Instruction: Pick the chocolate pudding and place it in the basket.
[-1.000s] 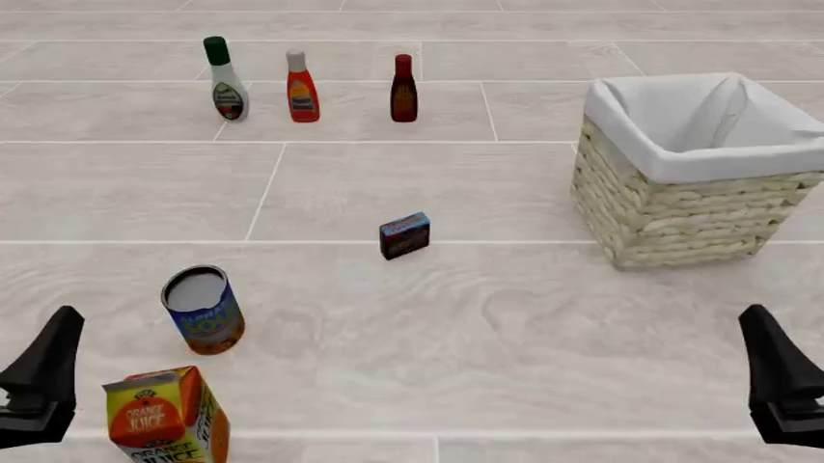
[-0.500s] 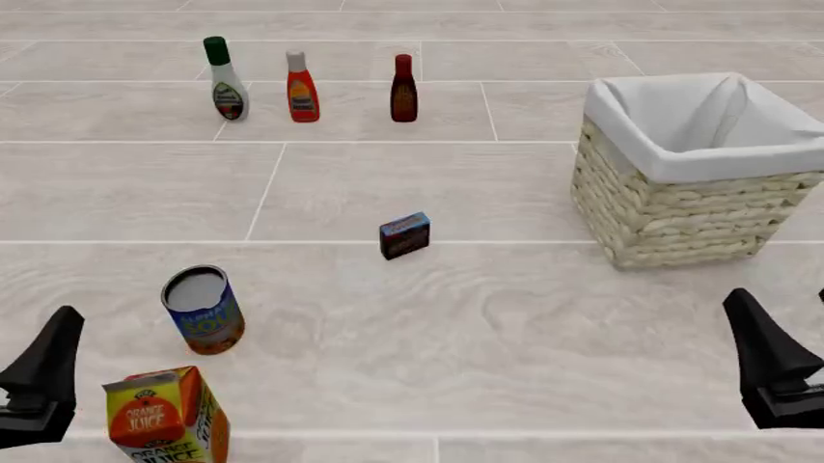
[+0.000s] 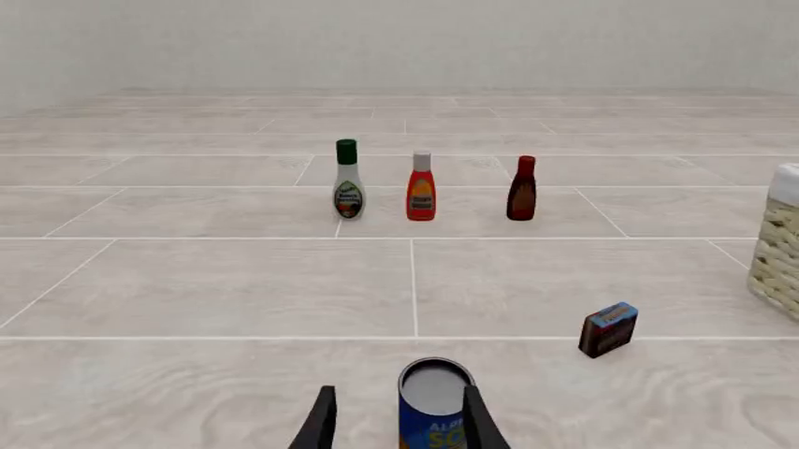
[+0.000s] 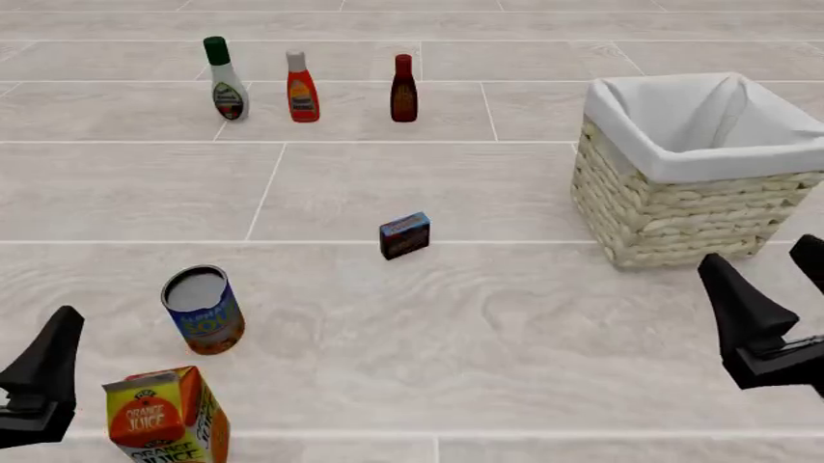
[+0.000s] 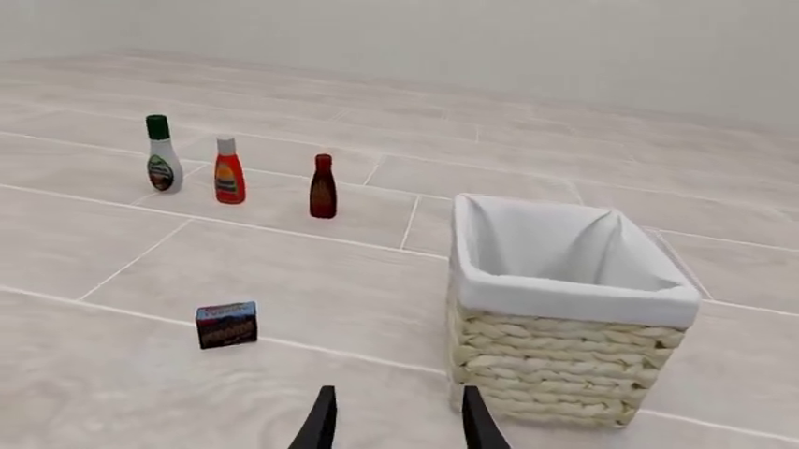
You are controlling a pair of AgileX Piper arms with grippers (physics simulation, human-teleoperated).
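The front view looks forward and down from above and behind both arms, taking in the whole tiled table from the orange juice carton nearest the camera to the three bottles at the far side. Each wrist view sits low behind its own fingers, looking almost level across the table toward a pale wall. All three views share the chocolate pudding, the wicker basket and, beyond the pudding, the three bottles.
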